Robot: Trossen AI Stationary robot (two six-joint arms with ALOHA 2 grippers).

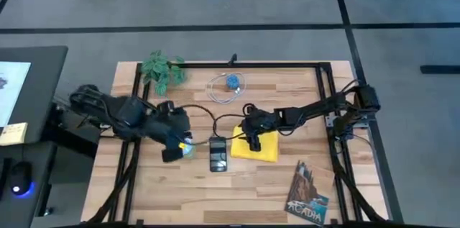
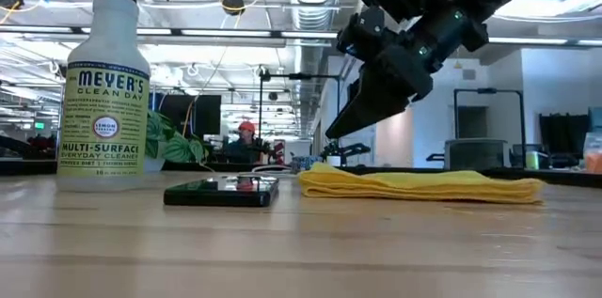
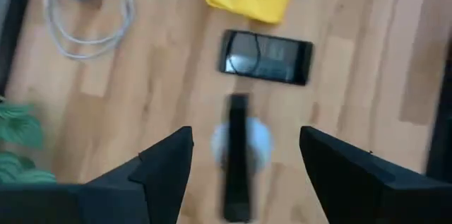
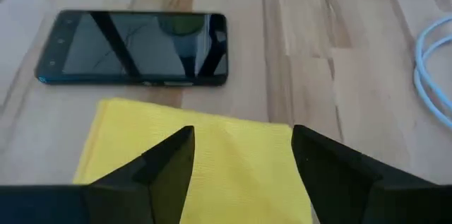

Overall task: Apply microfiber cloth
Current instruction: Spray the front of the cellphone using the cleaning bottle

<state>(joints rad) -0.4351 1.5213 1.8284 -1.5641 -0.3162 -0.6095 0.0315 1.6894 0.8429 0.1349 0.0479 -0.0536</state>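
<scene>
At about nine o'clock on the pale wooden slatted table (image 1: pixel 187 185), the left gripper (image 1: pixel 175 144) hovers directly over a white plastic spray bottle (image 2: pixel 103 91) with a dark trigger head. Its wrist view shows both dark fingers (image 3: pixel 166 164) spread wide with the bottle top between them, touching neither, so the jaws are open and hold nothing. Only the low view reads the label – Meyer's Clean Day multi-surface cleaner. Just right of the bottle, near the table's centre, a black glass-faced smartphone (image 1: pixel 218 154) lies flat, screen up. Just beside it, toward three o'clock, sits the bright yellow folded microfiber cloth (image 1: pixel 257 148) – the low view shows it as a low stack on the wood. The right gripper (image 1: pixel 255 142) hangs over the cloth's edge nearest the phone; its wrist view shows the fingers (image 4: pixel 169 164) wide apart above the fabric, gripping nothing. Toward twelve o'clock lie a green leafy sprig (image 1: pixel 162 68) and a coiled pale cable with a blue bundle (image 1: pixel 228 87); at five o'clock, a dark illustrated booklet (image 1: pixel 307 193).
</scene>
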